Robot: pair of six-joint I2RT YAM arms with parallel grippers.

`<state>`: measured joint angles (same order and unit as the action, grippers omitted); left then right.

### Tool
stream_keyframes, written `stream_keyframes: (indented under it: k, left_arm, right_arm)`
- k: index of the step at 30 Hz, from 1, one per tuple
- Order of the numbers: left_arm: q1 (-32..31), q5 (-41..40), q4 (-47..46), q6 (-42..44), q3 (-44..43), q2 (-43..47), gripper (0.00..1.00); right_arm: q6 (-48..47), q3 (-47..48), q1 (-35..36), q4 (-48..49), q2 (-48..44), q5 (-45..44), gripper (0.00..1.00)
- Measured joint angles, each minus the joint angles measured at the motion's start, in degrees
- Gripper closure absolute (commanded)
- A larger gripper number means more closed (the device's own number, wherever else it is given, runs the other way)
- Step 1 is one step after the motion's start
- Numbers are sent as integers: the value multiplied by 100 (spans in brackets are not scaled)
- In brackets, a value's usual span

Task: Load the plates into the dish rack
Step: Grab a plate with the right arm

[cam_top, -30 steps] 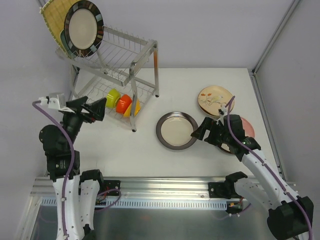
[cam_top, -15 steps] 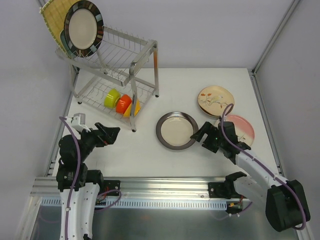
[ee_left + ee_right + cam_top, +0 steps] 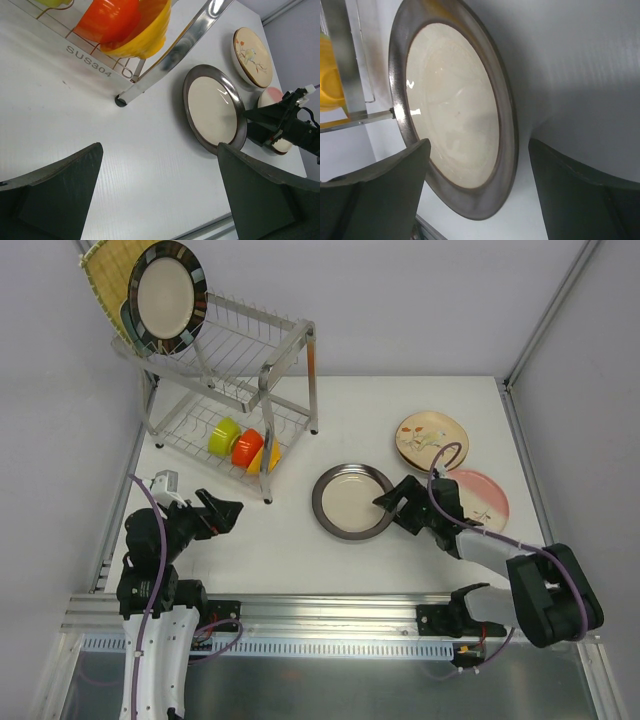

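Silver wire dish rack (image 3: 230, 360) stands well left of the right fingers (image 3: 375, 185). Dark-rimmed plate (image 3: 352, 501) lies flat on the bench (image 3: 300, 550), its right rim just ahead between those fingers, which are spread and empty. The left fingers (image 3: 60, 185), also spread, sit well apart from it.

Left gripper (image 3: 232, 512) is held high with its 2 fingers spread wide, and right gripper (image 3: 392, 502) reaches leftward, low, fingers parted.

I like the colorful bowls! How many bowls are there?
3, in a row on the lower tier of the dish rack: green bowl at the left, orange bowl in the middle, yellow bowl at the right. Another could hide behind them.
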<state>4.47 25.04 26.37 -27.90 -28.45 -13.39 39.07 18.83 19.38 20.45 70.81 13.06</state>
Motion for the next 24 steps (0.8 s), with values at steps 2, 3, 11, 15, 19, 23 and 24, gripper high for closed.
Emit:
stream_keyframes:
  k: [2,3,11,15,19,23,24]
  left_arm:
    - [0,0,0,0,0,0,1]
    - [0,0,-2,0,0,2,1]
    - [-13,9,-15,-2,0,20,1]
    - [-118,199,-42,-2,2,0,1]
    - [-151,608,-42,-44,2,-164,1]
    - [-151,940,-44,-223,2,-262,1]
    - [-153,1021,-48,-280,2,-262,1]
  right_arm:
    - [109,0,7,348,232,33,20]
    - [149,0,17,487,328,48,21]
    - [433,7,39,1379,1078,146,47]
    - [501,9,39,1652,1419,184,74]
    - [538,0,39,1812,1644,310,89]
    - [505,-24,50,1891,1659,417,99]
    - [505,-37,55,1888,1655,422,99]
